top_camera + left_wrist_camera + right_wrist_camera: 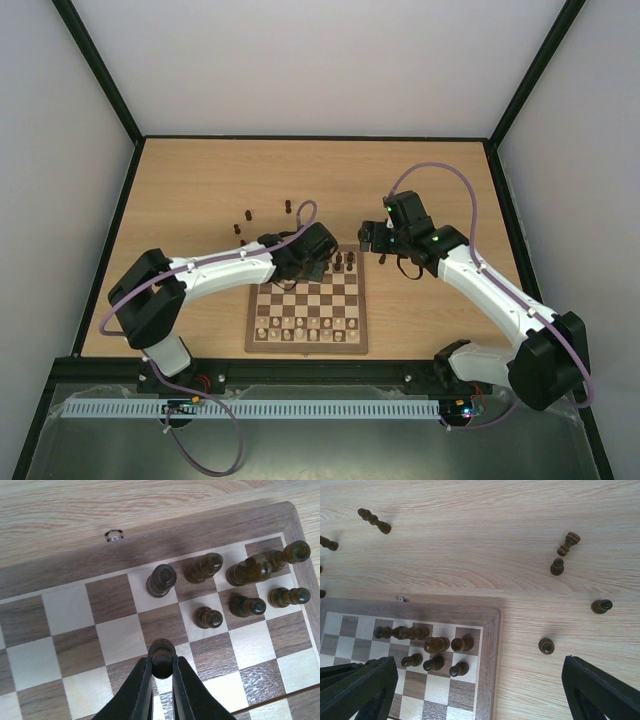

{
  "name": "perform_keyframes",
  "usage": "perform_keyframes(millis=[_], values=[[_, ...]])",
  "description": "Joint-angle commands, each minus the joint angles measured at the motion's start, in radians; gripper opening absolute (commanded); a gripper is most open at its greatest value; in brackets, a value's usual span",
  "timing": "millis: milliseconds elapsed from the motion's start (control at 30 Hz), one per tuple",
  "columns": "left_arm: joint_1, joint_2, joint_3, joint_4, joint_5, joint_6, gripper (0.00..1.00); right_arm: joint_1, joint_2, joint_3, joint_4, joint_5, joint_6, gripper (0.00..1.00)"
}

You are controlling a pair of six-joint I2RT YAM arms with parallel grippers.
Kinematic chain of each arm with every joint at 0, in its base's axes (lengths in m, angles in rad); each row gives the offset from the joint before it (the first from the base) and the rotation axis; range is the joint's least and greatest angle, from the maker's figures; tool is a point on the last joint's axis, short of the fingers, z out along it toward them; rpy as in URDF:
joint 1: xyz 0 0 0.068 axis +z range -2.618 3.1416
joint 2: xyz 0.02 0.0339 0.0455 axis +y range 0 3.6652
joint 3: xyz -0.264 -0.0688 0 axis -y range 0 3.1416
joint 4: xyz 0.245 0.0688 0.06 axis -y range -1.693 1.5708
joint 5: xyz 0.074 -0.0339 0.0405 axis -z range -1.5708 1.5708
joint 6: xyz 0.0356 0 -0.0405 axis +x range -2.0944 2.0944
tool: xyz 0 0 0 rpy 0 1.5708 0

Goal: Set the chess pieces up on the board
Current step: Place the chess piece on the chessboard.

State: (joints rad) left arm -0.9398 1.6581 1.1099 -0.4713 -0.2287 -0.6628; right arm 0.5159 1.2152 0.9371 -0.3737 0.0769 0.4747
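Tabletop (200, 180) of light wood carries the board (305, 347), which lies in the middle, close to the two arm bases. The left claw (162, 677) is closed narrow on one dark pawn (162, 657). Its black fingertips (145, 680) press the round head from both sides, over the squares just on the near side of the pieces already placed. Whether the foot of the pawn touches the square below I cannot tell, because the claw hides it.

Beyond the pawn, in the far right corner of the board, about seven dark pieces (207, 617) stand close together, some in the last row and three pawns in the row before it. One piece in the last row (247, 570) seems to lean on its neighbour. The pale pieces (305, 330) stand on the rows nearest to the arms.

The right claw (480, 685) is spread wide and holds nothing. It hangs near the far right corner of the board. More dark chessmen (557, 567) are loose on the tabletop: four beyond that corner, one of them (568, 543) lying on its side, and a few others (248, 214) behind the far edge of the board
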Motion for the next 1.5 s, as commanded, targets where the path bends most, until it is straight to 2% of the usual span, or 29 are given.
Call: perform_keyframes(millis=[0,833,1467], values=[[-0.009,0.024,0.029,0.034,0.014,0.005,0.07,-0.006,-0.019,0.003,-0.037,0.009,-0.004,0.91],[-0.012,0.122,0.069,0.034,-0.023,0.017,0.09,-0.006,-0.016,-0.001,-0.030,-0.015,-0.007,0.91],[-0.011,0.141,0.070,0.026,-0.037,0.015,0.11,-0.006,-0.019,-0.007,-0.022,-0.030,-0.005,0.91]])
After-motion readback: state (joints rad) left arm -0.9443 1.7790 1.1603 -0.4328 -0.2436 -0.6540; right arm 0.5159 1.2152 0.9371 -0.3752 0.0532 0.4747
